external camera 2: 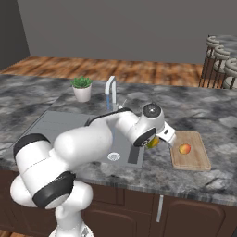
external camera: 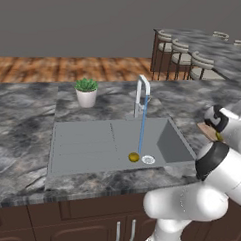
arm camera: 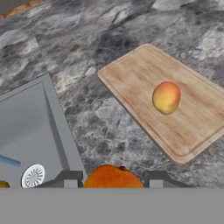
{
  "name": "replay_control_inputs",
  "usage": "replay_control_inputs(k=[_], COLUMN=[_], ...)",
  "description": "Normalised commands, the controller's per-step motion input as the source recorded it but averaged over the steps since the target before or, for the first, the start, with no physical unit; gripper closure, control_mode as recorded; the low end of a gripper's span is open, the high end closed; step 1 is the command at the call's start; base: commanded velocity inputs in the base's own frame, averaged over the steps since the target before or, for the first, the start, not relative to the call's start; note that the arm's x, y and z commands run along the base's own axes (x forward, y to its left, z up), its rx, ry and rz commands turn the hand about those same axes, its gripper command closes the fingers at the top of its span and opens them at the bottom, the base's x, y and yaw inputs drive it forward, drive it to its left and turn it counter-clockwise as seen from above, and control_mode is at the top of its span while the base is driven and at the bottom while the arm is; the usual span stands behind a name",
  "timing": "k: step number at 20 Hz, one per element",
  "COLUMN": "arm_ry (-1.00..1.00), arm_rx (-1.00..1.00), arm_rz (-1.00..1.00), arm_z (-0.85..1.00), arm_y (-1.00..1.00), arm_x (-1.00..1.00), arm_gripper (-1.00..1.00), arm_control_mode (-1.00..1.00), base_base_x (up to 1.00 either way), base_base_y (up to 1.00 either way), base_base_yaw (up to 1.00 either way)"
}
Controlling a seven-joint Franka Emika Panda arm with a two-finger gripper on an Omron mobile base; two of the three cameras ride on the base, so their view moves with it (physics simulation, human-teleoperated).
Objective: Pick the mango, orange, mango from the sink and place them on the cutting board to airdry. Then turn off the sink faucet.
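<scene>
Left base view shows the marble counter point(external camera: 22, 117) carrying the grey sink point(external camera: 86, 141), where one olive-yellow mango point(external camera: 134, 157) lies on the basin floor just beside the white drain point(external camera: 148, 159), under a thin stream from the sink faucet point(external camera: 142, 96). Near the counter's front edge right of the sink lies the cutting board point(external camera 2: 196, 156), with a yellow-red mango point(external camera 2: 184, 149) near its middle. Between sink and board, above bare counter, the gripper point(arm camera: 113, 180) pinches the orange point(arm camera: 113, 178) between its fingers point(arm camera: 69, 179); the fruit's lower half is cut off in the hand view and mostly hidden behind the wrist from the right base view.
</scene>
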Motion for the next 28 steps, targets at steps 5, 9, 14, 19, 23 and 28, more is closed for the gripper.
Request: replay_control_inputs(k=[5, 9, 14, 19, 23, 28], arm_ry=[0.00, 0.01, 0.04, 0.03, 0.02, 0.02], arm_rx=[0.00, 0.00, 0.00, 0.00, 0.02, 0.03], arm_rz=[-0.03, -0.02, -0.02, 0.00, 0.00, 0.00], arm_z=[0.02, 0.00, -0.03, -0.11, -0.07, -0.19], arm_y=[-0.39, -0.39, -0.32, -0.26, -0.24, -0.13], arm_x=[0.25, 0.31, 0.31, 0.26, 0.19, 0.17], arm_gripper=[1.00, 1.00, 1.00, 1.00, 1.00, 1.00], arm_control_mode=[-1.00, -1.00, -1.00, -1.00, -1.00, -1.00], base_base_x=[0.00, 0.00, 0.00, 0.00, 0.00, 0.00], base_base_y=[0.00, 0.00, 0.00, 0.00, 0.00, 0.00], base_base_yaw=[0.00, 0.00, 0.00, 0.00, 0.00, 0.00])
